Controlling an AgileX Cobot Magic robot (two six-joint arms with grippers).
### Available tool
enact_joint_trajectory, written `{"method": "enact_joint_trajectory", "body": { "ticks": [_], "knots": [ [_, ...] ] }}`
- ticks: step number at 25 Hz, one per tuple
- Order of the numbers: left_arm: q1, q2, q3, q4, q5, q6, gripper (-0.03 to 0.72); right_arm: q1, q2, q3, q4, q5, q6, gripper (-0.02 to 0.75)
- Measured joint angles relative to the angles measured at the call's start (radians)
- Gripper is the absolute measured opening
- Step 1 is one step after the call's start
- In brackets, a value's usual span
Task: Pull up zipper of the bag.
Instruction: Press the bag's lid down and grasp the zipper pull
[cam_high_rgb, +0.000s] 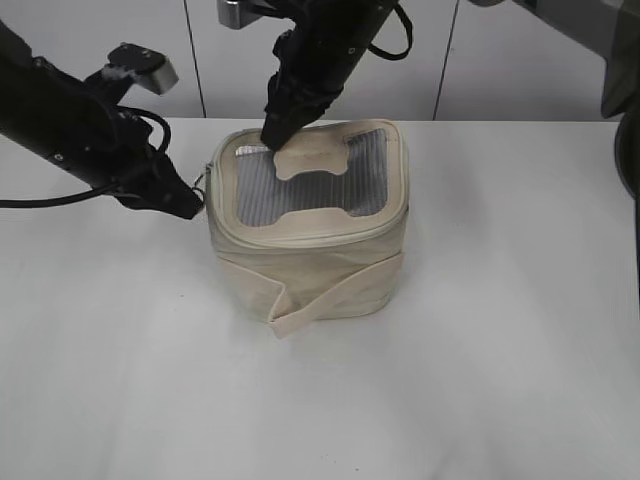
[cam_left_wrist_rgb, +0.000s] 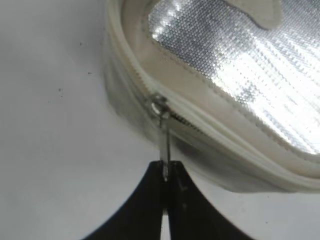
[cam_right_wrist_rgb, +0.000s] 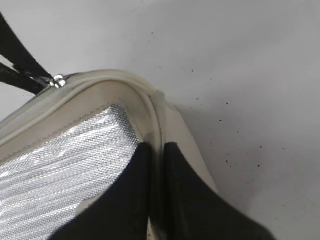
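Note:
The cream bag (cam_high_rgb: 300, 265) stands mid-table, its grey mesh lid with the bone-shaped patch (cam_high_rgb: 310, 155) facing up. The zipper (cam_high_rgb: 315, 232) runs around the lid rim. My left gripper (cam_high_rgb: 196, 203) is at the bag's left side, shut on a silver zipper pull (cam_left_wrist_rgb: 164, 142) that hangs from the slider on the zipper track (cam_left_wrist_rgb: 220, 136); its jaws (cam_left_wrist_rgb: 167, 169) pinch the pull's end. My right gripper (cam_high_rgb: 272, 135) is at the lid's back-left corner. Its jaws (cam_right_wrist_rgb: 157, 152) are shut on the bag's lid rim (cam_right_wrist_rgb: 150, 107). The slider also shows in the right wrist view (cam_right_wrist_rgb: 59, 81).
The flat cream strap (cam_high_rgb: 335, 290) wraps the bag's front side. The white table (cam_high_rgb: 500, 350) spreads around the bag, with a white panelled wall (cam_high_rgb: 520, 60) behind. The left arm's cable (cam_high_rgb: 40, 203) trails at the left edge.

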Motion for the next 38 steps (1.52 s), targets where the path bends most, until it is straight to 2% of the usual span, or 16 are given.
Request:
{"method": "enact_joint_trajectory", "body": {
  "ticks": [10,15,25,38],
  "knots": [
    [-0.004,-0.03,-0.002,0.027,0.135,-0.131,-0.004,0.005,-0.007,0.0,-0.009,0.0,0.028,0.052],
    [-0.033,-0.03,0.011,0.029,0.181,-0.181,-0.004,0.005,-0.007,0.0,-0.009,0.0,0.044,0.052],
    [-0.174,-0.087,0.047,0.031,0.255,-0.276,-0.004,0.004,-0.008,0.0,-0.013,0.0,0.062,0.051],
    [-0.435,-0.103,0.057,0.041,-0.034,-0.295,-0.004,0.004,-0.01,0.004,-0.012,0.003,0.055,0.051]
  ]
}}
